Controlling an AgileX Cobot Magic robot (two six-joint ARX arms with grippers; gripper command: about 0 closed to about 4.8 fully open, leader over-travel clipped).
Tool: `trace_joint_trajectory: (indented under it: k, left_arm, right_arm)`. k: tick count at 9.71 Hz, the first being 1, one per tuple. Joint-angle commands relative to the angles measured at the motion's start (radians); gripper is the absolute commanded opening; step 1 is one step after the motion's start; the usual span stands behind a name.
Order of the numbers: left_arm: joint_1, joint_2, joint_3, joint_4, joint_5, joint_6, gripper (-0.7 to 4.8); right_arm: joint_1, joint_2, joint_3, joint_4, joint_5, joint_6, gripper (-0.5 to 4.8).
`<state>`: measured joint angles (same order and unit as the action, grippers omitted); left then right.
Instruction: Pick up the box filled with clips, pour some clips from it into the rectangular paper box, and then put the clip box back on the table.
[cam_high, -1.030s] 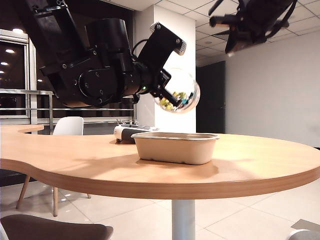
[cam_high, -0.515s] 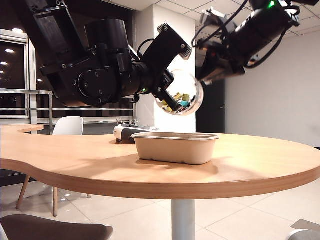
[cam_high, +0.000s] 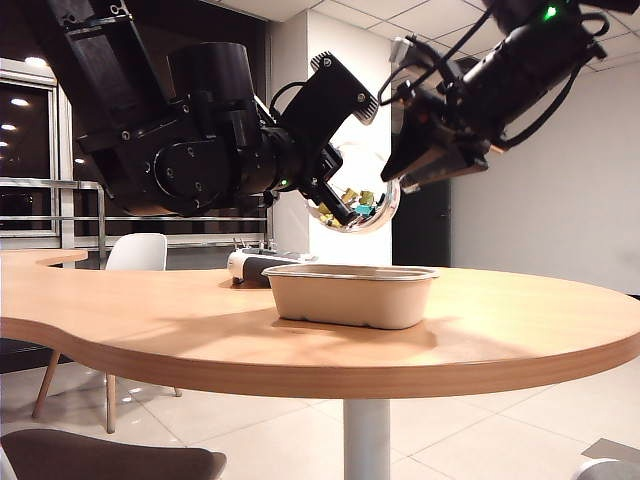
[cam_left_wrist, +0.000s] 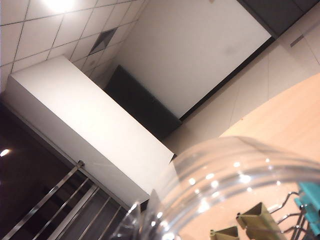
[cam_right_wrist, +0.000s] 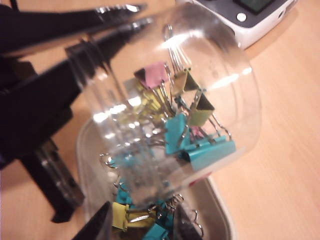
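Clear plastic was the main worry in the exterior view: the box filled with clips (cam_high: 358, 203) hung tilted above the rectangular paper box (cam_high: 351, 294), clamped by the left gripper (cam_high: 335, 190), while the right gripper (cam_high: 425, 165) came close beside it with its jaws partly apart and holding nothing. If that gripper touched the jar, I think it could push it out of the grip, or turn it so the clips (cam_high: 352, 203) fell on the surface (cam_high: 520, 320) and not into the tray. In the left wrist view only the jar's rim (cam_left_wrist: 235, 175) and a few clips (cam_left_wrist: 260, 220) showed, so the gripper's hold could not be checked there; a thin hold on smooth plastic could slip. In the right wrist view the jar (cam_right_wrist: 170, 115) lay nearly on its side over the tray (cam_right_wrist: 220, 210), where some clips (cam_right_wrist: 145, 220) already rested; the tangled clips (cam_right_wrist: 185, 130) could come out all together, too many at once. The grey-white device (cam_right_wrist: 255, 15) stood near on the surface.
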<state>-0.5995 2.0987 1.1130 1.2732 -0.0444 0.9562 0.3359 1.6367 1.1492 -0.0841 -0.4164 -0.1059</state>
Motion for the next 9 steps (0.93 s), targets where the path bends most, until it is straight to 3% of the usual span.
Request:
trace_joint_trajectory:
  k: [1,2,3,5,6,8,9]
  left_arm:
    - [-0.008,-0.003,0.004,0.051,0.000,-0.055,-0.05]
    - [-0.009,-0.003,0.004,0.036,-0.001,-0.055,-0.05]
    - [-0.008,-0.003,0.004,0.034,-0.005,-0.055,-0.05]
    - [-0.006,-0.003,0.004,0.032,-0.023,-0.055,-0.05]
    - [-0.007,-0.003,0.004,0.034,-0.022,-0.057,-0.05]
    - [-0.013,-0.003,0.004,0.034,-0.019,-0.083,-0.05]
    - [-0.017,-0.003,0.004,0.050,-0.014,-0.090,-0.05]
  right_arm:
    - [0.003,0.079,0.002,0.062,-0.011,0.001,0.73]
    - [0.003,0.078,0.002,0.058,-0.092,0.001,0.83]
    - [0.003,0.078,0.002,0.029,-0.126,0.000,1.44]
    - [0.003,0.078,0.002,-0.022,-0.135,-0.003,1.86]
    - [0.003,0.079,0.002,0.022,-0.071,-0.002,1.78]
    - [0.003,0.079,0.002,0.105,-0.047,0.001,1.65]
    - [0.003,0.079,0.002,0.112,0.011,0.000,1.05]
